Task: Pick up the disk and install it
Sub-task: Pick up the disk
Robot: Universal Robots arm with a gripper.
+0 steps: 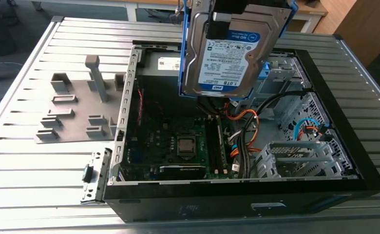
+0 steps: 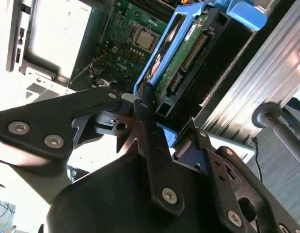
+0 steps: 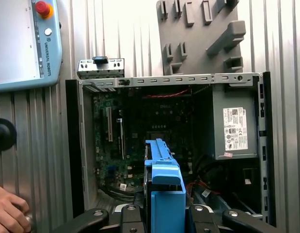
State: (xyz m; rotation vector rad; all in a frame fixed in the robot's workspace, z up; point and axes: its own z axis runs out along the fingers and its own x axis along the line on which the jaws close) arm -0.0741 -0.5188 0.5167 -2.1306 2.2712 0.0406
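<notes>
Blue-framed disk (image 1: 232, 48) held over the open computer case (image 1: 365, 165), clamped in the gripper (image 3: 164, 213)

Both wrist views show the fingers (image 3: 130, 218) pressed against opposite sides of the carrier frame; the disk hangs upright, label towards the exterior view, its lower edge above the motherboard (image 1: 170, 141) and the orange cables (image 1: 248, 119), touching no case wall. Open room inside the case lies between the power supply (image 3: 234, 126) at one end and the drive cage (image 1: 294, 156) at the other. Counted: one disk, one case, one power supply, one grey fixture plate (image 1: 73, 112) beside the case on the slatted metal table (image 1: 21, 170), one teach pendant (image 3: 19, 43), one person's hand (image 3: 9, 213) over the table
</notes>
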